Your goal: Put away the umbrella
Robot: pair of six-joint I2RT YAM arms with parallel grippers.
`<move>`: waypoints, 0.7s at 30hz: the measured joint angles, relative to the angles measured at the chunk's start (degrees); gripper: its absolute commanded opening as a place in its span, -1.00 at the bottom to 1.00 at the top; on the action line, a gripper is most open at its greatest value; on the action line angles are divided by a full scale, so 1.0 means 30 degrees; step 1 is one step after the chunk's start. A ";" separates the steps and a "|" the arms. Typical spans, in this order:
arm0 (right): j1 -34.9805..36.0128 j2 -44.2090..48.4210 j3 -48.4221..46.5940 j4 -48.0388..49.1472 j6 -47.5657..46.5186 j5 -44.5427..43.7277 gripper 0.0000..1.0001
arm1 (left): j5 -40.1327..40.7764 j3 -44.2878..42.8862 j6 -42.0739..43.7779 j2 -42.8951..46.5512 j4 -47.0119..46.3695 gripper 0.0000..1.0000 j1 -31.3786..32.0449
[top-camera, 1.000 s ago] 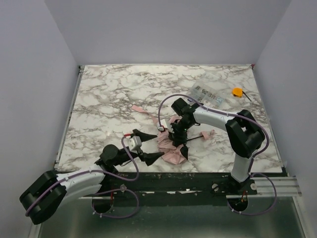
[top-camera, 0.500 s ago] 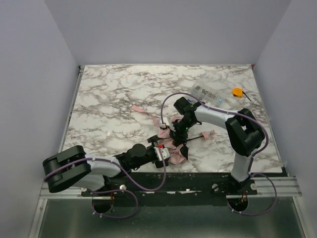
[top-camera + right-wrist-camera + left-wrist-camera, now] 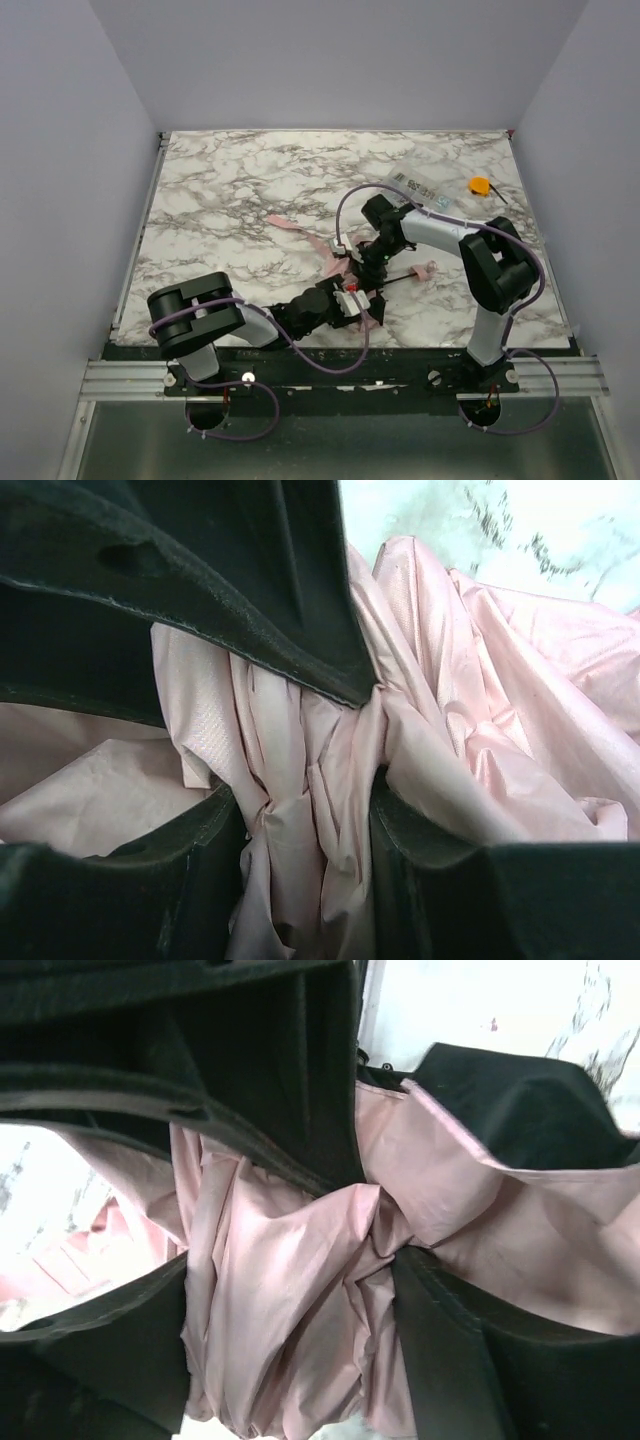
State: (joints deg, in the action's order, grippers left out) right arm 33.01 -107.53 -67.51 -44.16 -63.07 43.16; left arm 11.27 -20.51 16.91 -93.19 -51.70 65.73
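The umbrella (image 3: 338, 266) lies as a crumpled pale pink bundle near the table's front edge, its dark shaft (image 3: 402, 277) and small pink handle (image 3: 426, 268) pointing right. A pink strap (image 3: 281, 220) trails off to the far left. My left gripper (image 3: 357, 299) comes in low from the left. In the left wrist view bunched umbrella fabric (image 3: 300, 1250) fills the gap of the left gripper (image 3: 290, 1350) and touches both fingers. My right gripper (image 3: 372, 262) reaches down from the back. Its fingers pinch a fold of umbrella fabric (image 3: 500, 690), and the right gripper (image 3: 305, 865) is narrow.
A clear labelled plastic packet (image 3: 421, 187) lies at the back right, with a small orange object (image 3: 480, 185) beside it. The table's front edge (image 3: 350, 346) runs just in front of the left gripper. Both arms crowd the umbrella.
The left arm has swung right along the front edge, and its jaws have narrowed onto the fabric. The right gripper has shifted slightly right with its fold.
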 measured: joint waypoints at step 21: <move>-0.4138 0.4546 -0.3235 -0.5209 -0.2543 0.0248 0.99 | -0.6841 -0.1246 -0.9712 -0.4277 -0.4969 -0.53 -0.3854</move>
State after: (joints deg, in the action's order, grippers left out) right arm 20.60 -93.89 -77.21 -59.79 -70.70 43.90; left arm -9.26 -24.25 -12.23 -106.02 -66.61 54.17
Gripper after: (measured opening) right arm 0.819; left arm 0.339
